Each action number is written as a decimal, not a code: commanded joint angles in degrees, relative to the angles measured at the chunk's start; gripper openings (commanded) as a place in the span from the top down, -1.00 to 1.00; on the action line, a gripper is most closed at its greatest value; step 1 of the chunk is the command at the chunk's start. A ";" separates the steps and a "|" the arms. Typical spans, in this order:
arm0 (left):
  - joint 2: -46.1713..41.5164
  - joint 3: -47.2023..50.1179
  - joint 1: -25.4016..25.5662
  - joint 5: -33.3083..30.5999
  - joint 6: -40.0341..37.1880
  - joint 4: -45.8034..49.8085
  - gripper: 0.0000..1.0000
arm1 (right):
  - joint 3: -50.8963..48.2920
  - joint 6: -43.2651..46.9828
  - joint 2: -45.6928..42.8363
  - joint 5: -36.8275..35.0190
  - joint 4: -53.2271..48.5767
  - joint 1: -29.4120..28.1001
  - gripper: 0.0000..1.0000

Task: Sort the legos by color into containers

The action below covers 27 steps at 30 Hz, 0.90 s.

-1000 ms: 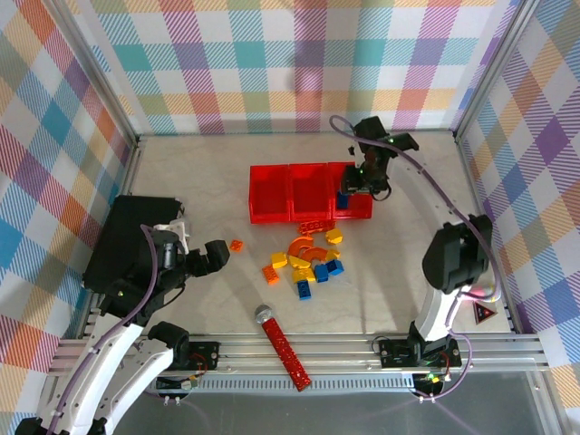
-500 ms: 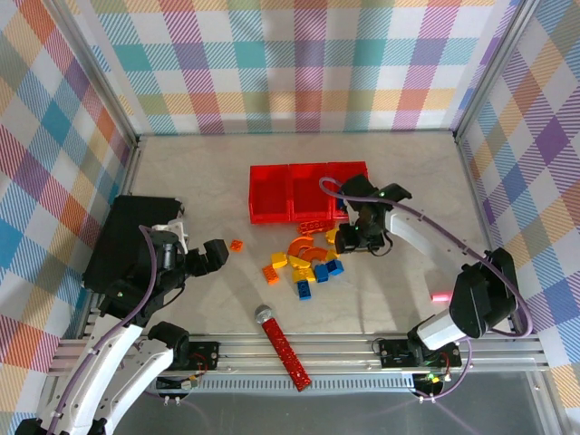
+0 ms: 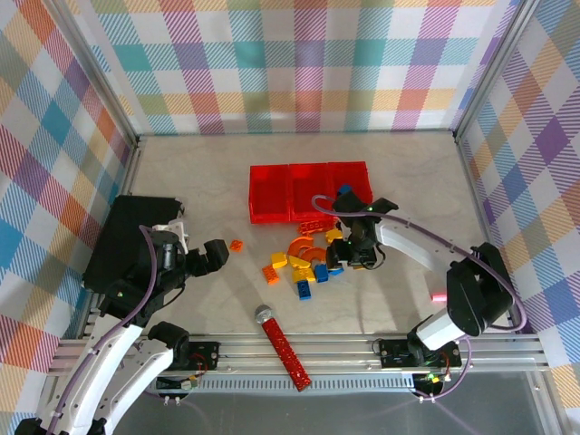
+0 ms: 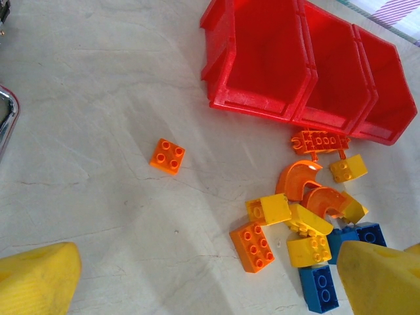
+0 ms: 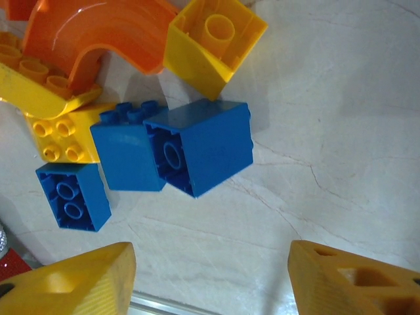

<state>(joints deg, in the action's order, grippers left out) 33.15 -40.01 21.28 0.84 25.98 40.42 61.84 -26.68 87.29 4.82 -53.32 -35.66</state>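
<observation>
1. Reaching down at the right edge of the lego pile [image 3: 306, 258], the right gripper [image 5: 211, 275] hangs with its fingers apart and nothing between them. An upturned blue brick [image 5: 203, 147] lies just ahead of it.
2. Over on the left, the left gripper [image 3: 221, 255] hovers high near a lone orange brick [image 3: 236, 245], jaws spread wide and empty.
3. Behind the pile on the pale marbled table [image 3: 199, 172] sit three joined red bins [image 3: 272, 195]. There's a blue piece [image 3: 344, 190] in the right one, and checked walls all round.

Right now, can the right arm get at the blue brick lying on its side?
Probably yes. The right gripper hangs close over the blue brick with jaws open and empty; the table is bare on one side, though a second blue brick lies against the other side.
</observation>
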 commanded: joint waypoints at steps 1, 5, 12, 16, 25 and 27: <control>-0.35 -0.73 0.69 0.21 0.45 0.18 -0.99 | -0.28 -1.14 2.20 0.60 2.40 -0.11 -0.30; -0.36 -0.95 0.69 0.31 0.30 0.44 -0.99 | 0.07 -1.19 5.65 0.67 3.80 -0.02 -0.35; -0.54 -1.21 0.78 0.30 0.10 0.73 -0.99 | -1.59 -1.36 7.28 1.59 7.00 2.31 -0.38; -0.23 -0.98 0.78 0.39 0.02 0.34 -0.99 | -2.42 -0.87 7.63 3.48 9.24 3.20 -0.39; -0.19 -1.02 0.87 0.24 0.11 0.44 -1.00 | -4.31 -1.00 9.54 7.03 13.24 4.19 -0.36; -0.25 -1.10 0.87 0.09 0.12 0.53 -1.00 | -4.54 -1.10 9.89 7.22 13.64 4.15 -0.34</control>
<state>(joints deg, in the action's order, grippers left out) 33.15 -40.01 21.32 0.86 25.96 40.45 58.08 -27.29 96.07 9.89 -41.10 -31.81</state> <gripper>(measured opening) 0.997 0.676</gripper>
